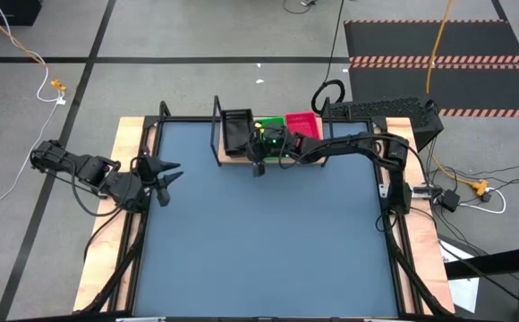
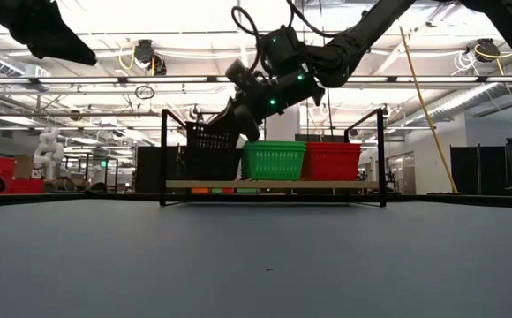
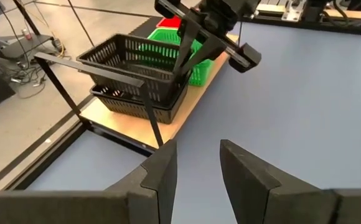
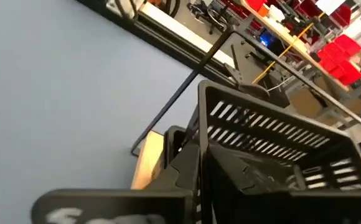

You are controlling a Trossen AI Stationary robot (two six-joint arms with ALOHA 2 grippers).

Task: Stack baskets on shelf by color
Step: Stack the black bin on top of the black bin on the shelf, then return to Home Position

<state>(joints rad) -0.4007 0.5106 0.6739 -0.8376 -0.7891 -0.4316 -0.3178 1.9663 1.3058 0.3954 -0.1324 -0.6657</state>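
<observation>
The desk [image 1: 268,241] is bare across its whole blue-grey top; every basket in view is already on the shelf [image 1: 242,158] at its far edge. From the level view the shelf carries three colour groups side by side: the black baskets [image 2: 212,152] at one end, the green baskets [image 2: 274,160] in the middle and the red baskets [image 2: 331,161] at the other end. How many sit in the green and red stacks cannot be counted.

The black stack is the unfinished one. Its top basket [image 3: 137,59] sits tilted in the one below, not yet nested level. The right gripper [image 3: 190,53] is at that basket's near wall, jaws almost closed with the thin rim between them, as far as the pictures show. By my judgement the task is at its last placement: seat this basket flat, let go, pull clear.

The left gripper [image 1: 158,176] waits over the desk's left side, jaws partly open and holding nothing.
</observation>
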